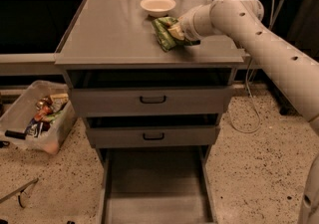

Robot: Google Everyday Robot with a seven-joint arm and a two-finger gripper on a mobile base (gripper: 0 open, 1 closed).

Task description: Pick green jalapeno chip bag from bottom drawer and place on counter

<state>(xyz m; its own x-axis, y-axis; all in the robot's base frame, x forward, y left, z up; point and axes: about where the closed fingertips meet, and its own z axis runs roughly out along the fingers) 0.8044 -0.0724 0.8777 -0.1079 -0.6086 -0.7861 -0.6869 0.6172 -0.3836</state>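
The green jalapeno chip bag (162,34) lies on the counter (114,29), right of centre and just in front of a white bowl. My gripper (178,32) comes in from the right on the white arm and is opening at the bag's right end, low over the counter. The bottom drawer (157,190) is pulled out at the bottom of the view, and the part of its floor that shows is bare.
A white bowl (158,5) stands on the counter behind the bag. Two grey drawer fronts (152,99) with black handles sit slightly open above the bottom drawer. A clear bin with packets (36,117) rests on the floor at left. A cable (247,113) hangs at right.
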